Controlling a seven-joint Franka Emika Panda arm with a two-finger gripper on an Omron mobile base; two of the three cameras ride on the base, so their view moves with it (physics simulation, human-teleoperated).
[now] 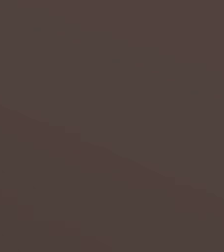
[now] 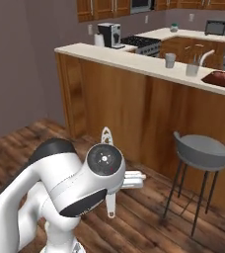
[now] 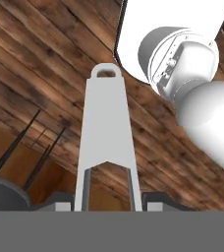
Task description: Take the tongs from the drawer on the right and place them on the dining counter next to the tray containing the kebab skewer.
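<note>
The gripper [image 3: 108, 204] is closed on the tongs [image 3: 106, 133], whose looped end points toward 12 o'clock in the hand view, over wooden floor [image 3: 30, 74]. In the right base view the tongs [image 2: 106, 136] stick up behind the arm's joint. The dining counter [image 2: 134, 59] stands beyond; at 2 o'clock on it lies what seems the tray [image 2: 222, 78]. A stool [image 2: 201, 153] stands at 3 o'clock.

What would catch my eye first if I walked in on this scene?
Probably the white robot arm low in the right base view, carrying slim grey tongs in its gripper above the plank floor. Beyond it runs the long dining counter, a grey stool before it and a reddish tray on its right end.
</note>
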